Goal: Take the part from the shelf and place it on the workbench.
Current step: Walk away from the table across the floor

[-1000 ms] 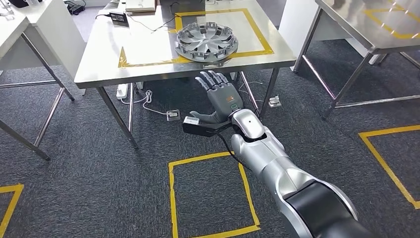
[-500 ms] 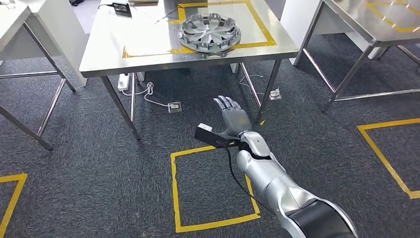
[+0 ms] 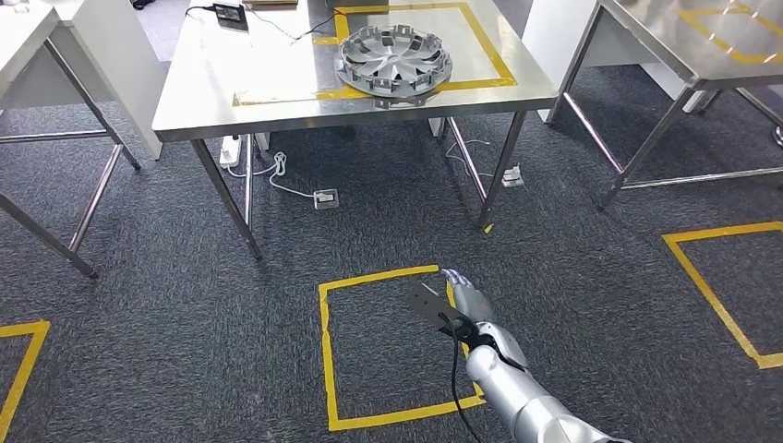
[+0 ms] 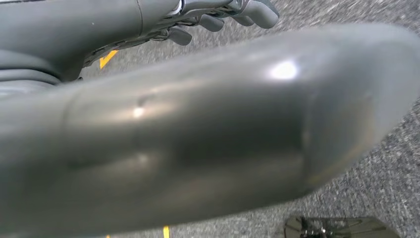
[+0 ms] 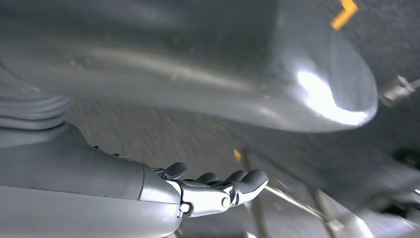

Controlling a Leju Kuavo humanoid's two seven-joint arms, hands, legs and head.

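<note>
The rigid, light wheel cover (image 3: pixel 395 58) on the workbench (image 3: pixel 277 55) suits rim grasping; the right hand (image 3: pixel 471 300) hangs empty, fingers apart.

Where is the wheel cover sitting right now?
Head view: the wheel cover lies on the steel workbench, inside its yellow tape outline, near the front edge.

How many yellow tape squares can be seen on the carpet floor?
3: one under the right hand, one at right, one corner at left. More may lie outside view.
</note>
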